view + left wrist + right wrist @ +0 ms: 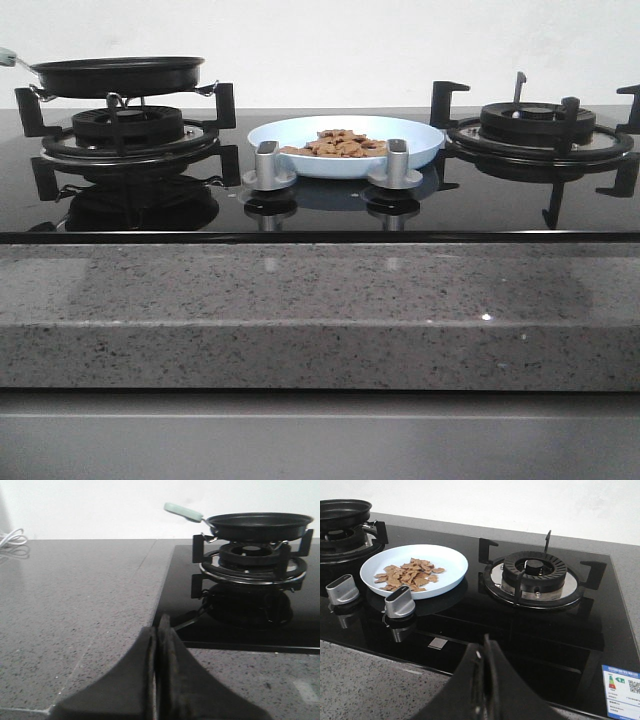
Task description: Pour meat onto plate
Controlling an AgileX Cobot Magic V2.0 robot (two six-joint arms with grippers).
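Inspected black glass hob (330, 215) set in speckled grey counter (300, 310). Found black pan (118, 75) seated on left burner (128, 128), pale green handle (183, 511) pointing away from the hob centre. Noted right burner (540, 125) bare on its black supports. Recorded two silver knobs (268, 162) (397, 162) standing at the near side of the plate (420, 145), partly screening its front rim in the front view. Observed white cable (12, 539) lying on counter well left of the hob. Logged coloured label (621, 692) at a near corner of the glass.

Found plate resting flat on the glass between the two burners, pale blue, round, shallow, raised rim. Found meat (343, 144) lying in the plate as a low loose heap of small flat light-brown pieces, gathered about the centre and toward the pan side, clean rim showing all round.

Checked left gripper (159, 630): fingers pressed together, nothing between them, held low over counter, near the hob's front edge, well apart from pan. Checked right gripper (483, 652): fingers likewise pressed together, empty, over the hob's front edge, apart from plate and knobs.
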